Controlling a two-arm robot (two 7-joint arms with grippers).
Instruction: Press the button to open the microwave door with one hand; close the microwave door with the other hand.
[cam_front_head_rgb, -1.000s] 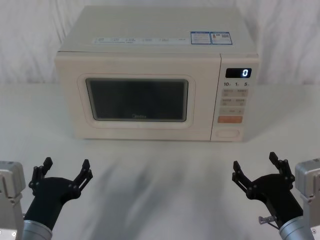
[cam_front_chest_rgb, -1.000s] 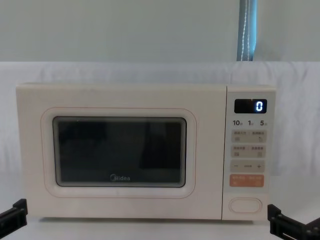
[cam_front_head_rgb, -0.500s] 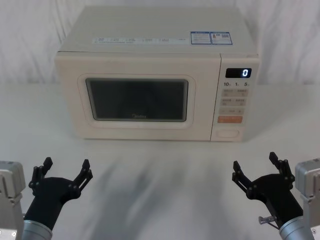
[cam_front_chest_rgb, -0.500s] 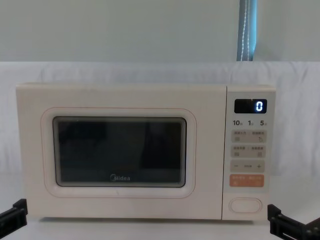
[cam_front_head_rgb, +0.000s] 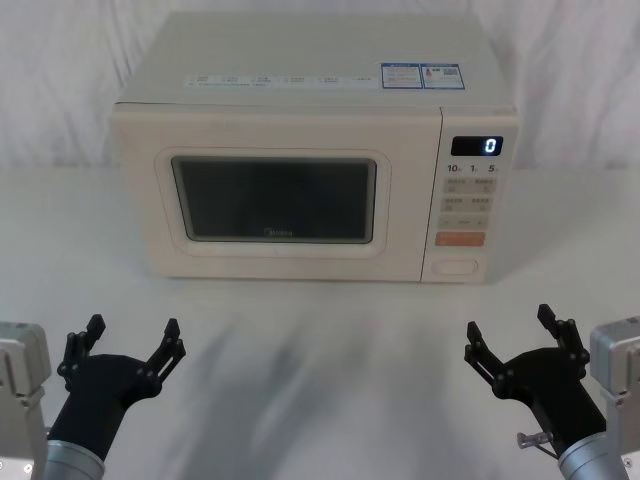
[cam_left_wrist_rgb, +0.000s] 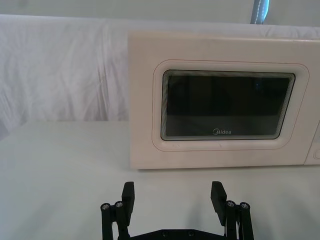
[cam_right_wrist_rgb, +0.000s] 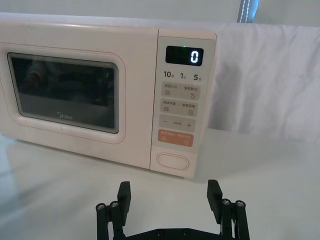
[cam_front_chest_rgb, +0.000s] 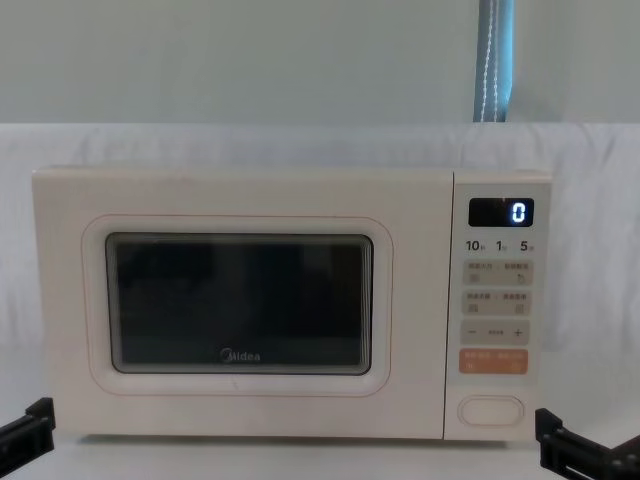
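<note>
I am holding my left gripper (cam_front_head_rgb: 128, 338) released, well in front of the microwave door (cam_front_head_rgb: 275, 198) | my right gripper (cam_front_head_rgb: 518, 334) is hanging released, in front of the button (cam_front_head_rgb: 456, 268) | the door is sitting shut | the button is lying right of the door, lowest on the panel.

- The microwave door (cam_front_head_rgb: 275, 200) is seen from above in the head view.
- It is faced level and closer in the chest view (cam_front_chest_rgb: 240, 305).
- It is shared by both low wrist views (cam_left_wrist_rgb: 227, 107) (cam_right_wrist_rgb: 65, 92).
</note>
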